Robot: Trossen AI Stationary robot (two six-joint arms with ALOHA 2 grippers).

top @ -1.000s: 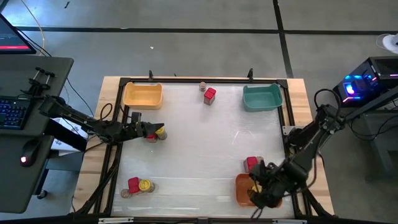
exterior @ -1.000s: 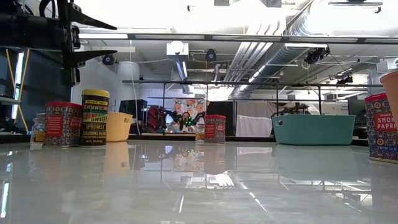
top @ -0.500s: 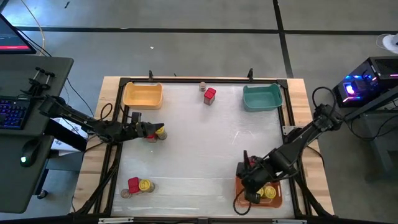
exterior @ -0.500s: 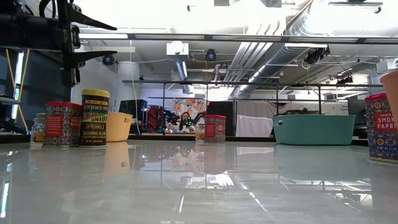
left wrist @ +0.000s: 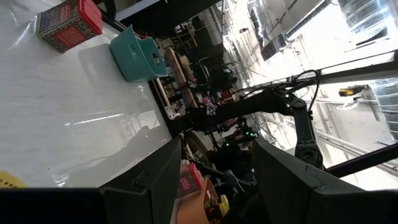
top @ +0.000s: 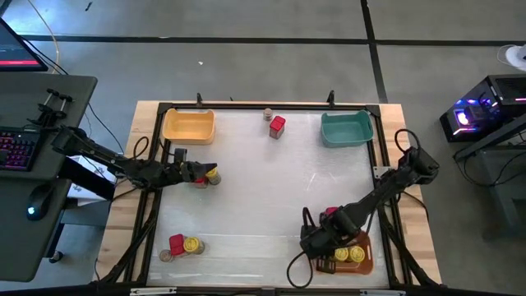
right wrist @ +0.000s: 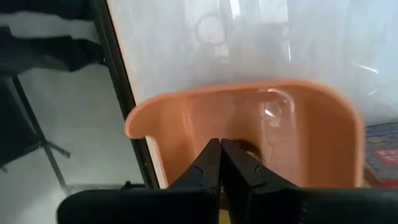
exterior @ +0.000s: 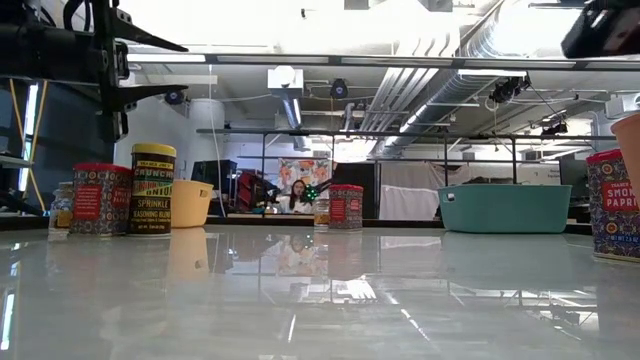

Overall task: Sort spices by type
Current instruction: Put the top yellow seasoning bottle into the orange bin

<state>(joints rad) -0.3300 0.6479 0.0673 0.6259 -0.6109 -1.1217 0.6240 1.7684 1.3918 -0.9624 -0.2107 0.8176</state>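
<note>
Right gripper [top: 316,244]: at the orange bin's [top: 367,265] inner edge, fingers [right wrist: 214,163] pressed together, holding nothing. Bin contents: two yellow-lidded jars [top: 349,254]. Nearest unsorted item: red tin [top: 331,215], upright, just beside the bin on its far side, close to this gripper.

Left gripper [top: 200,173]: at the left table edge, fingers part open in the air above a yellow-lidded jar [top: 211,174], holding nothing.

Other spices: cluster [top: 182,246] at near-left; pair [top: 274,122] at far centre.
</note>
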